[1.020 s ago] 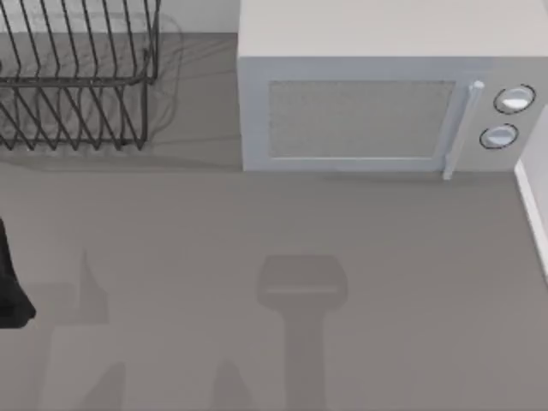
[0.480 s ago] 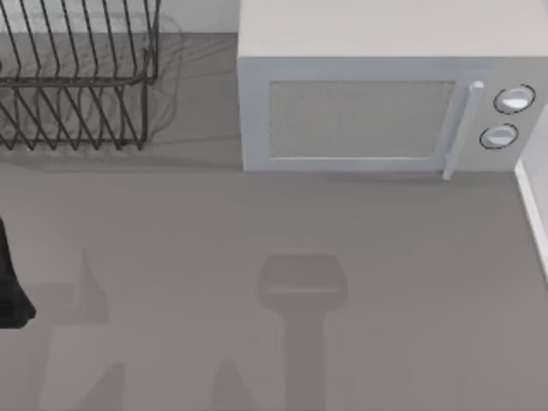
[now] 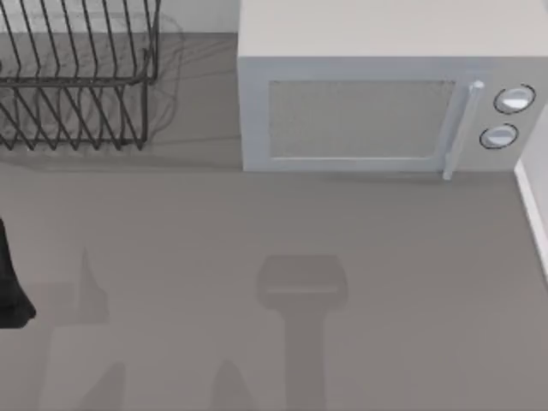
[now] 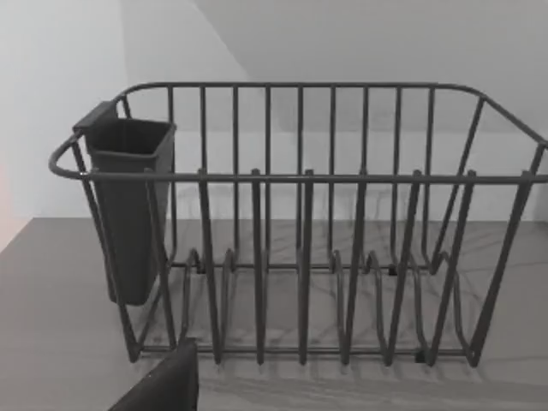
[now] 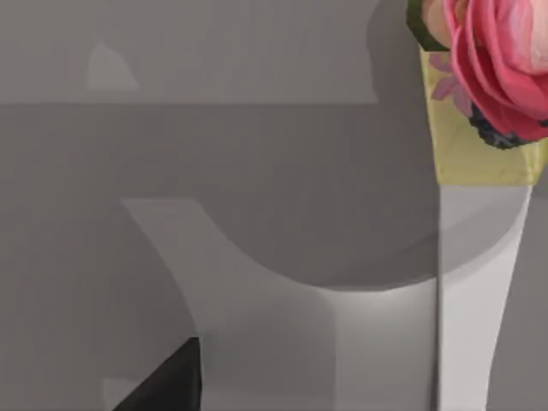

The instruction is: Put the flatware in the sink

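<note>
Grey worktop (image 3: 257,223) is stretching across the top view, with soft shadows lying on it near the front. A dark wire dish rack (image 3: 77,77) is standing at the back on the left side. A white microwave (image 3: 377,94) is sitting at the back toward the right, its door shut and two round knobs (image 3: 512,99) showing on its right end.

The left arm (image 3: 10,282) is peeking in as a black shape at the left edge of the top view. In the left wrist view, the left tool (image 4: 163,385) is showing just a dark corner, so I cannot tell if it is spread or pressed together. It is facing the dish rack (image 4: 300,223), which is standing apart from it. A dark cup holder (image 4: 128,205) is hanging on one end of the rack.

In the right wrist view, the right tool (image 5: 167,381) is also showing just a dark corner, and I cannot tell its state. Farther off, pink flowers (image 5: 488,60) are sitting by a yellow patch (image 5: 479,154).

I cannot tell where the flatware or the sink is lying.
</note>
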Motion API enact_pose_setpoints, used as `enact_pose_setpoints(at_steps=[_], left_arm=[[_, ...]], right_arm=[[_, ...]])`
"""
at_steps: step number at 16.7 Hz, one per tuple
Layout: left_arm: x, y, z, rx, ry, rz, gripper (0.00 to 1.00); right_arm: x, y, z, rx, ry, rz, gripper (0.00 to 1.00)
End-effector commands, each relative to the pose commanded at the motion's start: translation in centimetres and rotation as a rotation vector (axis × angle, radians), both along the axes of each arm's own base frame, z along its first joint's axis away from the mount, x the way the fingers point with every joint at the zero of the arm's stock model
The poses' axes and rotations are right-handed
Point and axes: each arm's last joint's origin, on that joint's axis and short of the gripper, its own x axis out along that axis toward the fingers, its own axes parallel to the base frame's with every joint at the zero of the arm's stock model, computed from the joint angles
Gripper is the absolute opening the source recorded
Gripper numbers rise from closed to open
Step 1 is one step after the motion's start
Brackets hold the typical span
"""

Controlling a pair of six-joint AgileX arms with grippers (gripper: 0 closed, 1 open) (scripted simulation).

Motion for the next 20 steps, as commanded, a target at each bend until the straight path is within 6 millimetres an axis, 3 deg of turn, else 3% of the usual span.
enact_pose_setpoints(at_steps=[2,3,10,11,15,20], left_arm=[[0.0,0.0,0.0,0.000,0.000,0.000,1.00],[0.0,0.0,0.0,0.000,0.000,0.000,1.00],[0.0,0.0,0.0,0.000,0.000,0.000,1.00],[0.0,0.0,0.0,0.000,0.000,0.000,1.00],[0.0,0.0,0.0,0.000,0.000,0.000,1.00],[0.0,0.0,0.0,0.000,0.000,0.000,1.00]], right_arm=[[0.0,0.0,0.0,0.000,0.000,0.000,0.02],[0.0,0.0,0.0,0.000,0.000,0.000,0.00],[0.0,0.0,0.0,0.000,0.000,0.000,0.00],[0.1,-0.1,2.2,-0.012,-0.030,0.000,0.00],[0.6,-0.4,3.8,-0.016,-0.037,0.004,0.00],[0.5,-0.3,9.1,0.000,-0.009,0.001,0.00]])
